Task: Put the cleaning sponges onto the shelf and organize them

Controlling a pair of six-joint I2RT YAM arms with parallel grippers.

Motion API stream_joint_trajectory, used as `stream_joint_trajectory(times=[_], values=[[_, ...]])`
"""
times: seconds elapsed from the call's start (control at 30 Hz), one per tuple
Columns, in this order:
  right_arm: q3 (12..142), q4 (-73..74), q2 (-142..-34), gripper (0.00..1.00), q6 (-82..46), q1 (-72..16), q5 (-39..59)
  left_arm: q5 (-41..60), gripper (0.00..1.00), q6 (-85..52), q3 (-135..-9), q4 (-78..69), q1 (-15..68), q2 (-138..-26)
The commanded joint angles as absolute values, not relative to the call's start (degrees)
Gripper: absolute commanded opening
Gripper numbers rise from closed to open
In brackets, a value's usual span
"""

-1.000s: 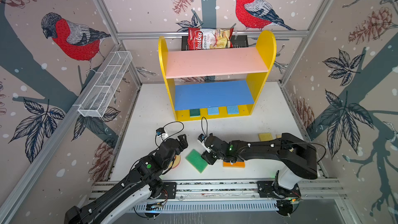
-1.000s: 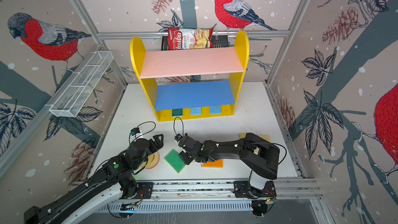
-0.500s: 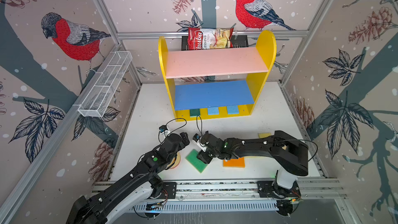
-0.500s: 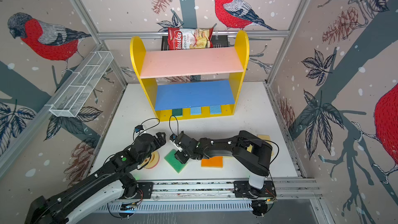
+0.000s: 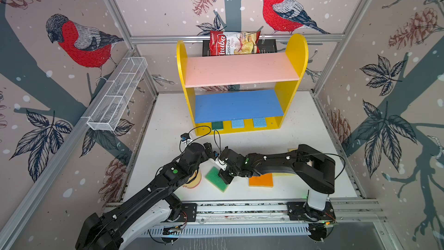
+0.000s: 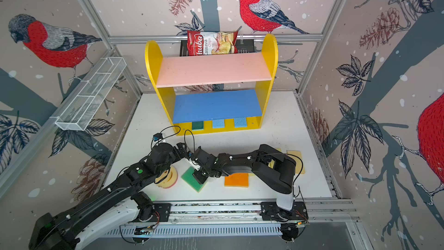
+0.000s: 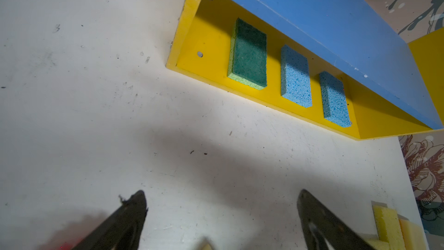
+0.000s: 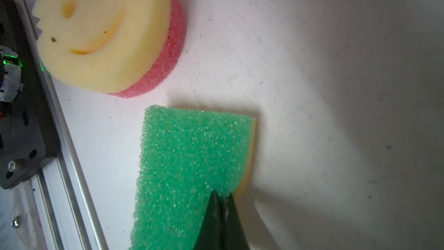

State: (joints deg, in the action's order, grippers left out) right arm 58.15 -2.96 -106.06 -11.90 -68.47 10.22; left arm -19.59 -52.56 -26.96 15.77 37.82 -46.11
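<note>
A green sponge (image 5: 214,178) (image 8: 192,155) with a yellow underside lies flat on the white table near the front. My right gripper (image 5: 224,176) (image 8: 222,194) is shut, its tips together on the sponge's top near one edge; nothing shows between them. Just left lies the round smiley-face sponge (image 6: 168,180) (image 8: 103,32), partly under my left arm. My left gripper (image 6: 181,147) (image 7: 221,193) hangs open over bare table, facing the shelf (image 5: 240,68). On the shelf's yellow base lie a dark green sponge (image 7: 249,54) and two light blue sponges (image 7: 295,75) (image 7: 334,99).
An orange sponge (image 5: 261,180) lies right of the green one, under my right arm. Yellow and tan sponges (image 6: 296,159) sit at the right. A chips bag (image 5: 234,43) stands behind the shelf; a white wire basket (image 5: 117,97) hangs on the left wall.
My right gripper has closed from half open to shut over the green sponge after shifting a little left. My left gripper has moved forward, closer to my right one.
</note>
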Motion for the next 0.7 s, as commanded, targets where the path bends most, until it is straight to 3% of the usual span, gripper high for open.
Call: stream_joint_trajectory(times=[0.0, 0.33, 0.67], values=[[57.51, -1.7, -105.86, 0.01, -11.87, -66.74, 10.37, -18.73, 0.97, -52.14, -26.46, 15.19, 36.42, -45.38], [57.45, 4.08, -96.29, 0.0, -15.17, -56.57, 11.07, -13.44, 0.97, -49.39, -26.26, 18.43, 34.01, -36.83], [56.16, 10.33, -88.39, 0.0, -20.13, -53.25, 8.86, 1.43, 0.97, -44.48, -22.76, 3.33, 34.02, -31.04]])
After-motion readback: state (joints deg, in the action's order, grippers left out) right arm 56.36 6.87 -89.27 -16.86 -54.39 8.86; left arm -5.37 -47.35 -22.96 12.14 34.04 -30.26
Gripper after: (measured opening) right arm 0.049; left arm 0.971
